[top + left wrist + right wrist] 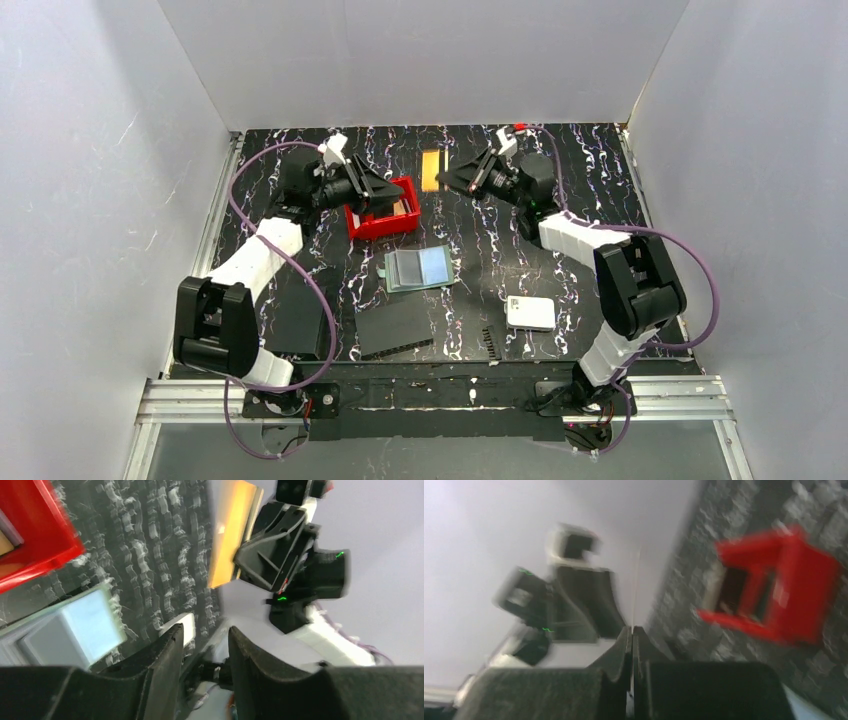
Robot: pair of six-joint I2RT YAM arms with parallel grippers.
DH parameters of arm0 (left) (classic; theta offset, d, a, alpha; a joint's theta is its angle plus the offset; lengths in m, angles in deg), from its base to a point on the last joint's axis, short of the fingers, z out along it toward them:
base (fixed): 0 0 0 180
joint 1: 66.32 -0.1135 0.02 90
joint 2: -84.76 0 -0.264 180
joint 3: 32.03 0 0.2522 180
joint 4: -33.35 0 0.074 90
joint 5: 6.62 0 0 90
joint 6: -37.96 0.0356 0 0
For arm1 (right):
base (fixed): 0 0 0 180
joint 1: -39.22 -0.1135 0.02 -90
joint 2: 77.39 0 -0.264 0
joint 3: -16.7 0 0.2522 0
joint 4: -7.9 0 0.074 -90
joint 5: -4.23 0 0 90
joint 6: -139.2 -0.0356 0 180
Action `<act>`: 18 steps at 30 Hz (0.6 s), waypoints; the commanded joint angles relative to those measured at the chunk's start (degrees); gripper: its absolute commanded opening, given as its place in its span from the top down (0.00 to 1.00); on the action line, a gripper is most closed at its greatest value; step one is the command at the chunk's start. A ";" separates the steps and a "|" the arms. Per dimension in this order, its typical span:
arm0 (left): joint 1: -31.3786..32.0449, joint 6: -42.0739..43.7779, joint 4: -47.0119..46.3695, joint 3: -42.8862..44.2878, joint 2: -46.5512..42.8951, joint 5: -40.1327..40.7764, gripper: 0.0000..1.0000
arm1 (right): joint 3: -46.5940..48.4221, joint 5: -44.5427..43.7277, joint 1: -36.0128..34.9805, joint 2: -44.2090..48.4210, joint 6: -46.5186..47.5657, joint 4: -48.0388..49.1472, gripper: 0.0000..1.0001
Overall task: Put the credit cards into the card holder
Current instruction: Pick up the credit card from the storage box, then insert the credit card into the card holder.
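Your orange card (431,168) hung in the air over the middle of the table's (612,165) far edge. It was pinched by one side in the right end effector (632,630), whose jaws were shut on it so that it showed only as a thin line in the wrist view. The card holder (420,268) lay spread open near the table's centre, pockets up, well apart from that card, with nothing holding it down. That was your main risk: if you pushed a thin card into a pocket while the holder lay loose, the holder could have slid or folded instead of taking the card. The grip was the second one. With so little of the card between the jaws, any touch on the pocket lip could have pivoted it or pulled it free. A tan card (398,207) sat in the red bin (380,228) towards the far left of centre. The left end effector (205,630) hovered by that bin, partly open, with nothing between its fingers. The two end effectors were near each other there, so if both had reached for the holder at once they might have knocked together, or knocked the held card. Both wrist views were blurred, so you could not have judged the card's angle from them.
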State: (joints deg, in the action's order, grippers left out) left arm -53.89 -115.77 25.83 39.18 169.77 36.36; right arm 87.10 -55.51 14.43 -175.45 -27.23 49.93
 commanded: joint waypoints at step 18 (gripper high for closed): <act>15.62 37.42 39.78 -1.59 11.91 29.16 1.00 | -1.96 19.67 -2.80 -11.51 47.05 -52.92 0.99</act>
State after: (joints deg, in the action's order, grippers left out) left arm -38.29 -81.41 63.67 38.48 181.27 60.99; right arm 85.37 -37.24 11.72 -187.27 18.24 -4.21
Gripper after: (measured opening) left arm 0.009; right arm 0.030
